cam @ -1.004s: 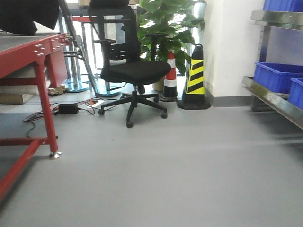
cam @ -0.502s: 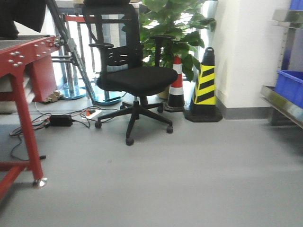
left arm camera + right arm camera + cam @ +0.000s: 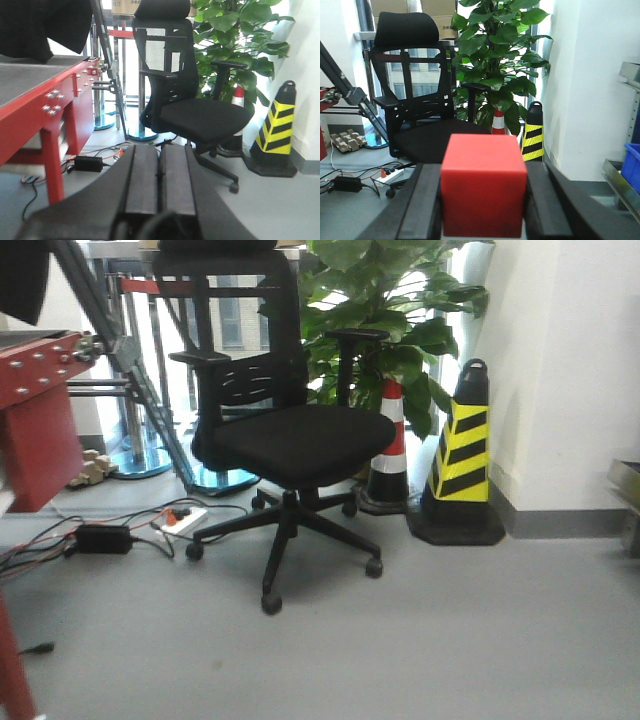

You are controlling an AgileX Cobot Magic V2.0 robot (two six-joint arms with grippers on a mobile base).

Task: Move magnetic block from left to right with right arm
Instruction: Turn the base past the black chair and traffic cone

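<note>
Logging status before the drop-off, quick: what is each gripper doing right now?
Left gripper: closed, nothing in it.
Right gripper: closed on the magnetic block.

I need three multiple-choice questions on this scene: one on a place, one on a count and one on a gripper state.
1. Where is the magnetic block?
A. on the red table
B. between the fingers of the right gripper
C. on the chair seat

2. How many traffic cones stand near the plant?
A. one
B. three
C. two

3. The left gripper is:
A. shut and empty
B. wide open
C. shut on the block

Key: 1 B, the right wrist view shows it clamped there; 2 C, one is red-white and one yellow-black; 3 A, its fingers meet with nothing between.
</note>
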